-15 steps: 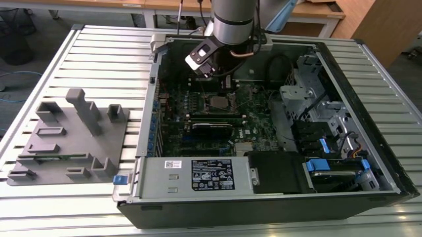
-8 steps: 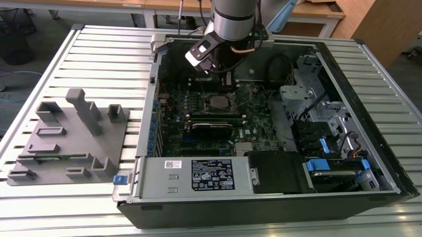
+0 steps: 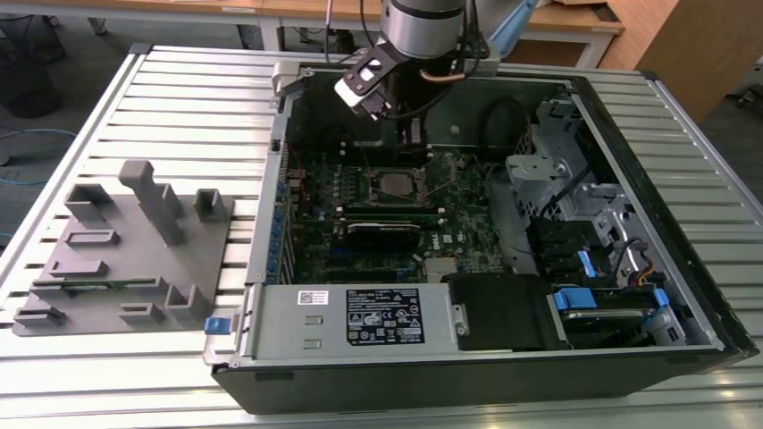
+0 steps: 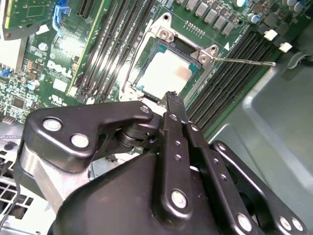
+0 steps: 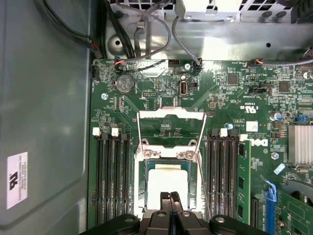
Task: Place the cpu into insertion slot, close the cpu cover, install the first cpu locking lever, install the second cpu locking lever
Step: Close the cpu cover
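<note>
The cpu [image 4: 164, 73] lies flat in the insertion slot [image 3: 394, 183] on the green board, its pale silvery top showing in both wrist views [image 5: 168, 178]. The cpu cover [image 5: 168, 155], a silver frame, stands open at one end of the socket. My gripper [image 4: 171, 96] hangs just above the socket's edge, its two black fingers pressed together with nothing between them [image 5: 171, 196]. A thin wire lever [image 4: 244, 61] sticks out from a socket corner across the memory slots. Two wire levers [image 5: 203, 132] rise beside the socket in the first wrist view.
The open computer case [image 3: 667, 223] lies on a slatted table. Black memory slots [image 5: 112, 176] flank the socket. A silver heatsink [image 5: 301, 144], a power supply box [image 3: 346, 317], a drive cage [image 3: 596, 268] and cables [image 5: 146, 29] crowd the case. A grey fixture plate [image 3: 120, 250] sits outside it.
</note>
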Controlling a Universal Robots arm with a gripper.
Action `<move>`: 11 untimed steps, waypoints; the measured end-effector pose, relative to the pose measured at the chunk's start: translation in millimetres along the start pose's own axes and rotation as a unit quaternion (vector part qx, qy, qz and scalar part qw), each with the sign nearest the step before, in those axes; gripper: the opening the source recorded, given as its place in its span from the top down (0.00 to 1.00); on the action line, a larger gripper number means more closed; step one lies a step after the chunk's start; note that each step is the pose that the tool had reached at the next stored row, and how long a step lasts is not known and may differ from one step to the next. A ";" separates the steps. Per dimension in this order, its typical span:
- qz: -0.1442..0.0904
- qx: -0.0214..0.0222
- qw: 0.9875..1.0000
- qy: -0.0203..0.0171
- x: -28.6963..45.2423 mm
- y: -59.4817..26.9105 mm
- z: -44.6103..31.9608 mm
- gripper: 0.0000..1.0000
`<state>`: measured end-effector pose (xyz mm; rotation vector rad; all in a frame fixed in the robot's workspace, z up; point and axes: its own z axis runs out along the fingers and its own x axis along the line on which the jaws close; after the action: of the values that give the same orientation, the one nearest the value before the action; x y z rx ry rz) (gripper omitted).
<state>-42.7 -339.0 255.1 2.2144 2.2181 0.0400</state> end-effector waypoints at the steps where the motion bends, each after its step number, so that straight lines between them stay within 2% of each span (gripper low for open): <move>1: 0.000 0.000 1.000 0.000 0.0 0.0 -0.8 0.89; 11: 0.000 0.000 1.000 0.000 0.1 0.2 -7.4 0.89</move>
<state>-42.7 -339.0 262.5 2.2146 2.2181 0.0405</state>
